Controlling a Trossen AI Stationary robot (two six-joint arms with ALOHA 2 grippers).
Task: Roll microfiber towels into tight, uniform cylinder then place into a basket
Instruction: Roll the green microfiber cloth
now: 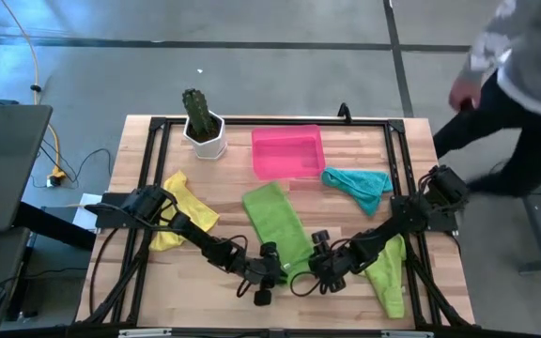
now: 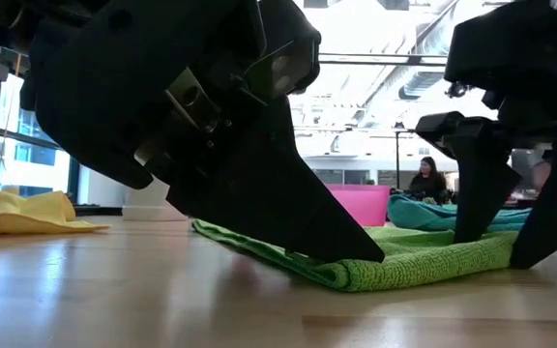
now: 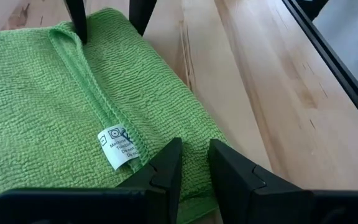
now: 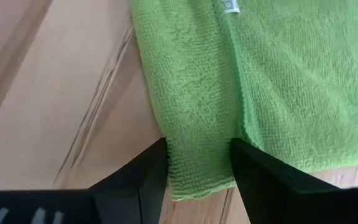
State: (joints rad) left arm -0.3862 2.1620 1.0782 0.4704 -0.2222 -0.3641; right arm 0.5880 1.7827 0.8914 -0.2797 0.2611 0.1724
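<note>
The lime green towel (image 1: 278, 225) lies mid-table, its near edge folded over into a thick roll start. The left gripper (image 3: 194, 165) pinches one corner of that fold, the right gripper (image 4: 197, 158) straddles the other. The pink basket (image 1: 287, 150) sits beyond the towel, near the cactus pot (image 1: 203, 127).
</note>
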